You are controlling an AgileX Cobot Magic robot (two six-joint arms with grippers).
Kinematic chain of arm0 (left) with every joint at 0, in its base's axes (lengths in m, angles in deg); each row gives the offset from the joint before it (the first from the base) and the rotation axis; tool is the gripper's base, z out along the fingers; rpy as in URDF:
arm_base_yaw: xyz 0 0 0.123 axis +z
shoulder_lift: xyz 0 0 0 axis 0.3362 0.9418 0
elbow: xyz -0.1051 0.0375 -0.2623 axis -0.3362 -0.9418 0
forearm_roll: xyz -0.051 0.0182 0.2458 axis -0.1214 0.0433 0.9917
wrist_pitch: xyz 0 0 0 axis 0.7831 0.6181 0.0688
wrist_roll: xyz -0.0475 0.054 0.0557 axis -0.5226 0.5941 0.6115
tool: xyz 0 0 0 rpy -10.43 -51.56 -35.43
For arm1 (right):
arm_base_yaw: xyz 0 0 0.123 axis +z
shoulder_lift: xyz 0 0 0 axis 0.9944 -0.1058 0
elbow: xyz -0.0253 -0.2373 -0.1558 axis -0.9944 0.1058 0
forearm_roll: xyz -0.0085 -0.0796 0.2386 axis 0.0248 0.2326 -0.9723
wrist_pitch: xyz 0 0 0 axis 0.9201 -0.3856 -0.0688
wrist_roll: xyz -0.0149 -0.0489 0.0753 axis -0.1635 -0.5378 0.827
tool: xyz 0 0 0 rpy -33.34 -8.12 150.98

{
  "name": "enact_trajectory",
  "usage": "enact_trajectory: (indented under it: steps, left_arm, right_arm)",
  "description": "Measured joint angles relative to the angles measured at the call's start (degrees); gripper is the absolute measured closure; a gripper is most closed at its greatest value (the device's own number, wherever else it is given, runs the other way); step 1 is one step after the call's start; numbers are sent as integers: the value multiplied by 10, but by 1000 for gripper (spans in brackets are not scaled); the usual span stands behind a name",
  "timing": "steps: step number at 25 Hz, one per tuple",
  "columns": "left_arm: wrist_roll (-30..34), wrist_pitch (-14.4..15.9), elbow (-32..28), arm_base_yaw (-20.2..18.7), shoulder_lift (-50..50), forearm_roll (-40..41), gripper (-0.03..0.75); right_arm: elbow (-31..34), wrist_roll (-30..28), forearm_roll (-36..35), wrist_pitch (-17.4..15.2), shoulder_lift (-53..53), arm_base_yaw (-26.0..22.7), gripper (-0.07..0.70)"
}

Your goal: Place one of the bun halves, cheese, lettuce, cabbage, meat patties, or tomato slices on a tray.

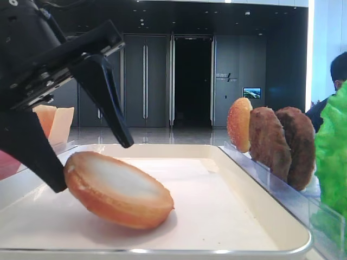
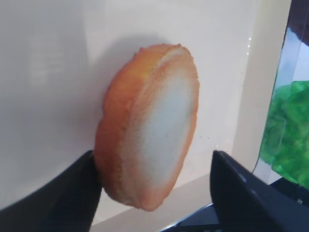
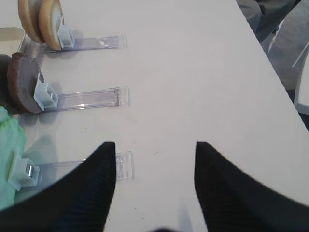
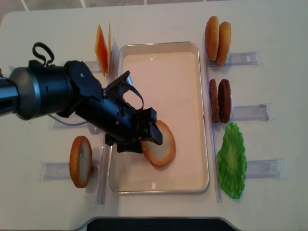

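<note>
One of the bun halves (image 4: 161, 144), with a toasted rim and a pale cut face, lies tilted on the paper-lined cream tray (image 4: 163, 53), near its front left. My left gripper (image 4: 153, 130) straddles it and is open. In the left wrist view one finger (image 2: 72, 188) touches the bun's (image 2: 149, 130) crust and the other finger (image 2: 246, 193) stands well apart. My right gripper (image 3: 154, 143) is open over bare table with nothing between its fingers. Cheese (image 4: 102, 48), meat patties (image 4: 220, 100) and lettuce (image 4: 232, 161) stand in holders beside the tray. A tomato slice shows in part left of the tray, and cabbage is out of view.
A second flat bun half (image 4: 80, 161) stands in a clear holder left of the tray. Two domed speckled buns (image 4: 217, 34) sit at the back right. Clear plastic holders (image 3: 91, 99) line both long sides of the tray. A person (image 1: 333, 81) is behind the table.
</note>
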Motion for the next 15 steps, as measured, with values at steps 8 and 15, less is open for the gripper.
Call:
enact_trajectory:
  steps: [8, 15]
  left_arm:
    - [-132, 35, 16, 0, -26, 152, 178]
    - [-178, 145, 89, 0, -31, 234, 178]
  right_arm:
    - [0, 0, 0, 0, 0, 0, 248]
    - [0, 0, 0, 0, 0, 0, 248]
